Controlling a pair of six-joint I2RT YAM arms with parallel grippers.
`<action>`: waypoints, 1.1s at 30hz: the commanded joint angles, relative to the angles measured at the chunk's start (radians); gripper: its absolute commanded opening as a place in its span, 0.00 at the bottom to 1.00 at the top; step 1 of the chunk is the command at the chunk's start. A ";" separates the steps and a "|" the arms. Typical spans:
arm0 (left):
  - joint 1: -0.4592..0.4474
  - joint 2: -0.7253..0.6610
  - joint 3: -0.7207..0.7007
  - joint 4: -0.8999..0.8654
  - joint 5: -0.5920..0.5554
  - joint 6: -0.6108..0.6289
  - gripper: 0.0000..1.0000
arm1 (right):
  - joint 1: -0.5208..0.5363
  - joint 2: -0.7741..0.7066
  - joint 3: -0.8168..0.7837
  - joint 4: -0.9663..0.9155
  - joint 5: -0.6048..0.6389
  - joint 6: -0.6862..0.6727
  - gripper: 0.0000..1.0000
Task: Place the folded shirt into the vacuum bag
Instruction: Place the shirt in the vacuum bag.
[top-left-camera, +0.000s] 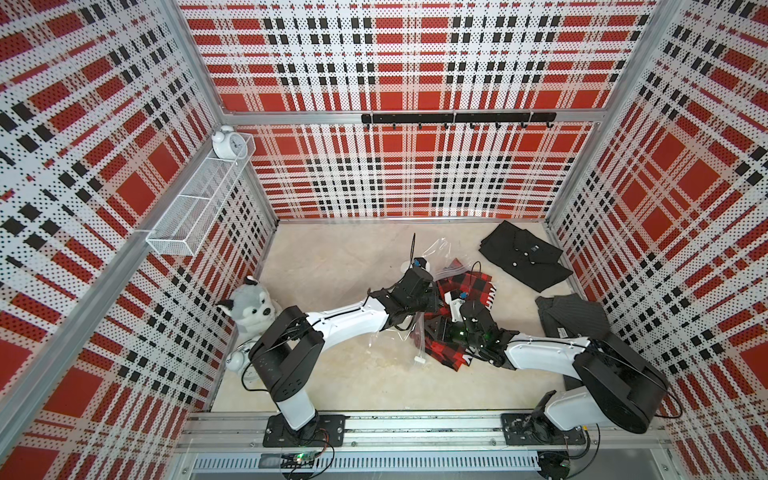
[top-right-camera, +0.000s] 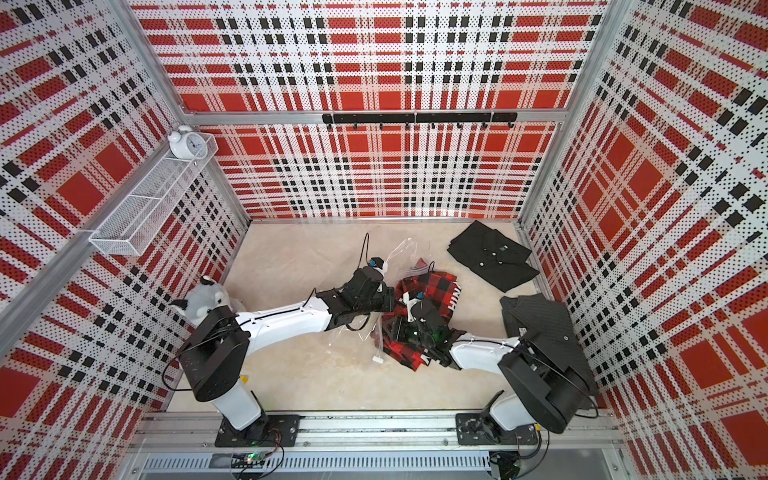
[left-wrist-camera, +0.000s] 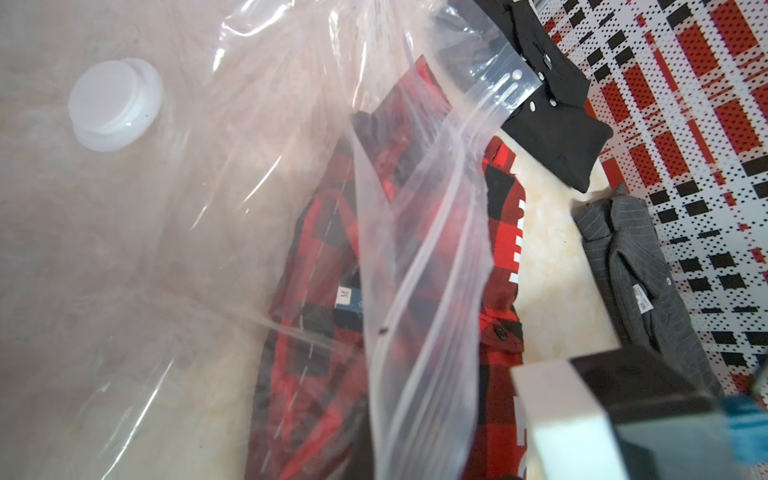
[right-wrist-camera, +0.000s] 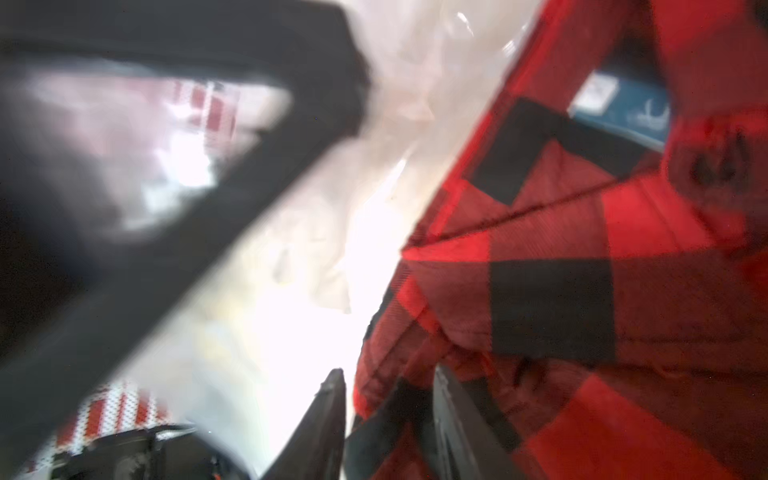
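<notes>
Shirt location: the folded shirt (top-left-camera: 467, 286), in red and black check, lies on the tabletop (top-left-camera: 332, 266) between the 2 arms. 1 part is seen under the film of the vacuum bag (left-wrist-camera: 187, 216), and the other part is still outside the mouth.
Left pincer (top-left-camera: 430, 296): fully closed. Its fingers are not seen, but the lifted film runs up to it, so the mouth edge is judged to be held open.
Right pincer (right-wrist-camera: 390, 374): partly open, and closing on a fold of the shirt's edge.
Shirt handling: judged light, soft and limp. The folds are easily lost when it is pushed, so a thick folded edge is to be taken, not 1 layer.
Bag handling: judged very light, thin and slippery. It is best held at the stiffer zip strip (left-wrist-camera: 498, 97), away from the valve (left-wrist-camera: 114, 104).
Risk: the cloth may drag on the film and bunch at the mouth.
</notes>
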 joint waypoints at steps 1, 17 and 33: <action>-0.012 -0.033 0.019 -0.006 -0.006 0.013 0.00 | -0.002 0.101 0.005 0.078 -0.052 0.026 0.20; -0.049 0.016 0.048 -0.032 -0.057 0.007 0.00 | -0.002 -0.084 -0.025 -0.117 0.081 0.000 0.39; -0.163 0.217 0.368 -0.407 -0.420 0.075 0.00 | -0.051 -0.713 -0.174 -0.729 0.344 0.100 0.92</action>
